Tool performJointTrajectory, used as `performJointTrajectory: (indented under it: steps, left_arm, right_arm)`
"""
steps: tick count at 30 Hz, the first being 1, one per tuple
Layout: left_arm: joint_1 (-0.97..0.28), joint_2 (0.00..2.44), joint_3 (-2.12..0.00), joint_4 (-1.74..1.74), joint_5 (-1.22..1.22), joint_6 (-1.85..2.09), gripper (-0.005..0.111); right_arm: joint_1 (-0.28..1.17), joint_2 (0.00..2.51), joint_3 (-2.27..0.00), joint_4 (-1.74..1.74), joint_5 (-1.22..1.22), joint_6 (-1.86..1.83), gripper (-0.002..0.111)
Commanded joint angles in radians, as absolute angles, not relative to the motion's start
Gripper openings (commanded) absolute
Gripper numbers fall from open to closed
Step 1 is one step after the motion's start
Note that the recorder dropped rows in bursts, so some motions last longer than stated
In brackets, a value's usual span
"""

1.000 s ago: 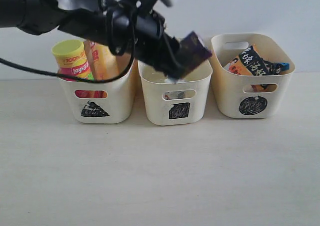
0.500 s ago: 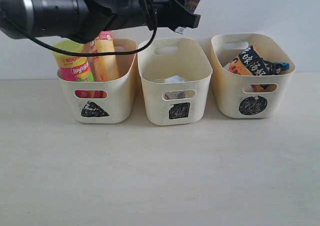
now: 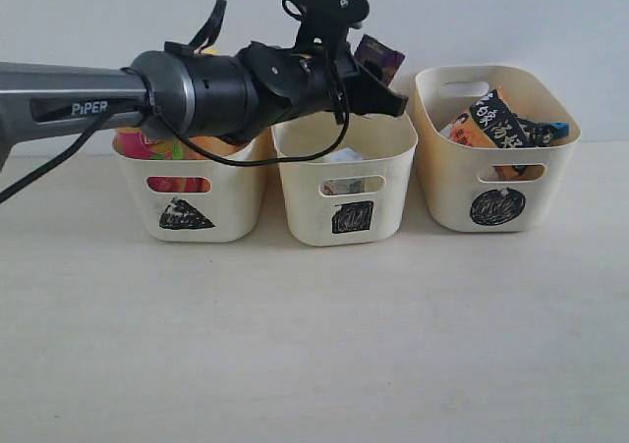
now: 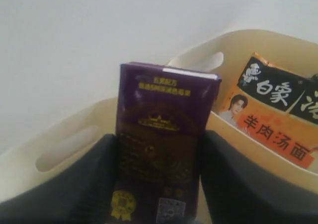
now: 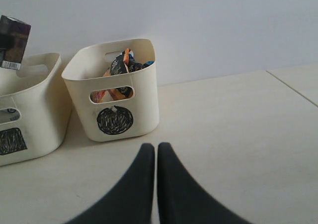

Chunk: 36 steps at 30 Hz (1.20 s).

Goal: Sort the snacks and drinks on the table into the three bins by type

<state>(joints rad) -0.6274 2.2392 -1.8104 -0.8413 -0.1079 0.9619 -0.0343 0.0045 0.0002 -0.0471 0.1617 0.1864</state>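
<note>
Sitting at the left of the exterior frame on the pale bench (image 3: 314,345): the triangle bin (image 3: 231,197), holding chip tubes (image 3: 157,149) mostly hidden behind the arm. Reaching in from the left edge and crossing the upper middle: the left arm, marked PIPER. Gripping a small purple box (image 3: 379,56) at its tip, with the left end effector (image 3: 381,84) partly closed and one finger pressing on each side of the box. Hanging in the upper middle of the frame, above the right rear rim of the square bin (image 3: 305,193), touching no bin. Showing its printed purple face to the left wrist camera. Lying low inside the square bin: a small white-blue pouch (image 3: 344,155). Standing at the right of the row, just apart from the square bin: the circle bin (image 3: 447,183), carrying an orange-black noodle packet (image 3: 489,119) leaning up above the rim and a blue packet (image 3: 553,129) poking out at the right edge. Hovering over bare bench in the right wrist view, short of the circle bin: the right end effector (image 5: 156,154), fingers pressed together, holding nothing.
</note>
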Motion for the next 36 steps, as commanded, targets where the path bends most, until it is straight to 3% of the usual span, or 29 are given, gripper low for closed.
performJointTrajectory:
  steps: [1,6,11,13,17,20,28,36]
  left_arm:
    - [-0.626,2.254,-1.82,-0.855,-0.117,0.925,0.029]
    - [-0.626,2.256,-1.82,-0.855,-0.104,0.908,0.072]
    - [-0.626,2.23,-1.82,-0.856,-0.097,0.903,0.075]
    - [-0.626,2.203,-1.82,-0.856,-0.097,0.899,0.071]
    - [-0.624,2.144,-1.82,-0.856,-0.061,0.889,0.039]
    - [-0.624,2.099,-1.82,-0.856,0.008,0.889,0.007]
    - [-0.573,1.947,-1.743,-0.856,0.162,0.699,0.004]
    - [-0.47,1.711,-1.482,-0.856,0.178,0.683,0.004]
  right_arm:
    - [-0.037,0.0,0.0,-0.054,0.157,0.185,0.0]
    - [-0.037,0.0,0.0,-0.052,0.157,0.185,0.0]
    - [-0.037,0.0,0.0,-0.052,0.157,0.185,0.0]
    - [-0.037,0.0,0.0,-0.052,0.157,0.185,0.0]
    - [-0.037,0.0,0.0,-0.052,0.157,0.185,0.0]
    - [-0.037,0.0,0.0,-0.052,0.157,0.185,0.0]
    - [-0.037,0.0,0.0,-0.052,0.157,0.185,0.0]
    - [-0.037,0.0,0.0,-0.052,0.157,0.185,0.0]
